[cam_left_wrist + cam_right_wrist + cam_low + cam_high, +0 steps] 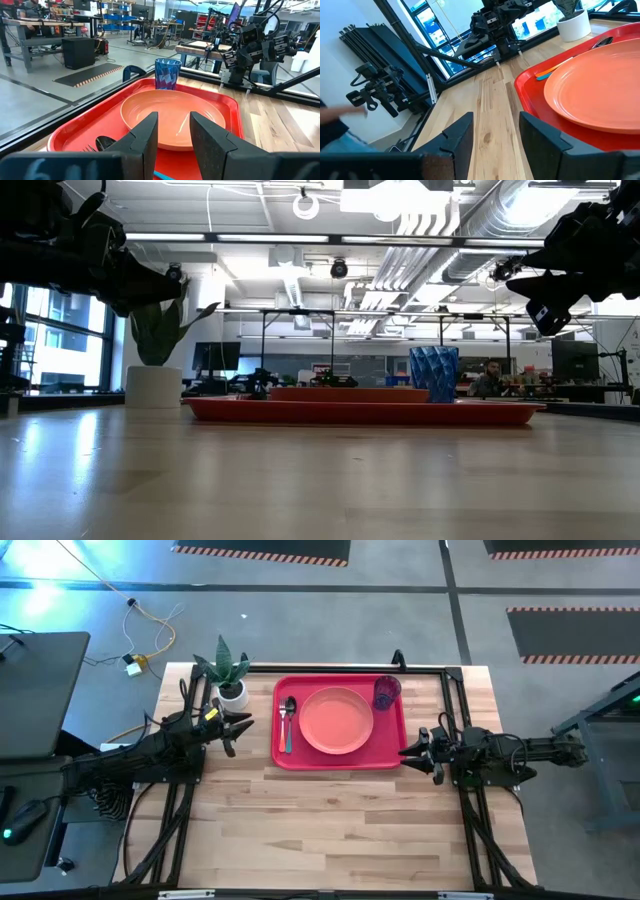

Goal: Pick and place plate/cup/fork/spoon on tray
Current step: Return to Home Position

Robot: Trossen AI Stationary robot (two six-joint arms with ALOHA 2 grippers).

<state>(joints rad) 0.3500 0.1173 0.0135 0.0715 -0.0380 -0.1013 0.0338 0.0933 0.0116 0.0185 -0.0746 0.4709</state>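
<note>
From above, you had the tray (335, 762) lying at the far middle of the table (330, 830), with the plate (337, 720) flat in its centre. The cup (386, 691) stood upright in the tray's far corner on the right arm's side, just beside the plate's rim. The spoon (289, 718) lay in the strip of tray between the plate and the edge nearer the left arm. Your left gripper (240, 730) hung off the tray on that side, near a potted plant (230, 680). Your right gripper (412, 752) sat just off the tray's opposite side, near its front corner.

At table height, you saw the tray as a low red band with the cup rising from it, and both grippers up clear of the table.

Through the left wrist camera, your left fingers (145, 137) stood slightly spread with nothing between them. Past them lay the plate, the cup behind it, and the fork (91, 148), its tines beside the spoon's bowl.

Through the right wrist camera, your right fingers (457, 137) were likewise parted and empty over bare wood, with the plate's edge and the fork's orange handle on the tray beyond.
</note>
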